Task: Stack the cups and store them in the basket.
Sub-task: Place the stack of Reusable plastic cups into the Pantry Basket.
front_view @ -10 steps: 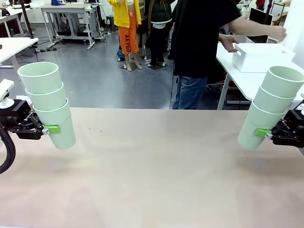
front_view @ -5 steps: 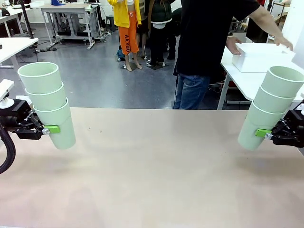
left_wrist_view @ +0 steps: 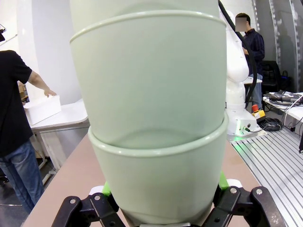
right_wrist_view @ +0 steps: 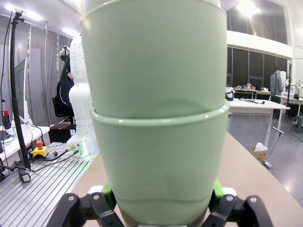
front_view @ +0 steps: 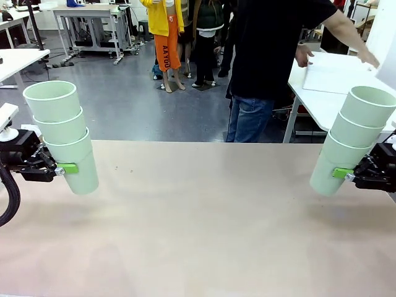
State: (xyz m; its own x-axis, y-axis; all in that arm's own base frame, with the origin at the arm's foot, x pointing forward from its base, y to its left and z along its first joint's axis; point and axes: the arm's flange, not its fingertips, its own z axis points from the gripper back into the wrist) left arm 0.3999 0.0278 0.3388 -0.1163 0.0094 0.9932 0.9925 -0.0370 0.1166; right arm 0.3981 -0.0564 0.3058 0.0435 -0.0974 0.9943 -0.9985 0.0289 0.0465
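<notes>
Clamping the left pincer (front_view: 70,166) shut on the lowest cup of a nested stack of three pale mint-green cups (front_view: 62,133), green pads (left_wrist_view: 106,189) pressing on opposite sides of that cup near its base, open rims rising above the pincer and leaning slightly outward. Gripping in the same way with the right pincer (front_view: 341,174), closed on the bottom cup of a second stack (front_view: 354,139) of three, its rims tilting up and outward to the right. Holding both stacks over the tan desk (front_view: 198,235), well apart, one by each side edge. Showing the white basket (front_view: 337,74) far beyond the right pincer, on a separate white table (front_view: 318,108) past the desk's far edge. Showing a person (front_view: 266,49) in a black shirt and jeans standing just beside that table, reaching with both hands (front_view: 302,57) to the basket.
</notes>
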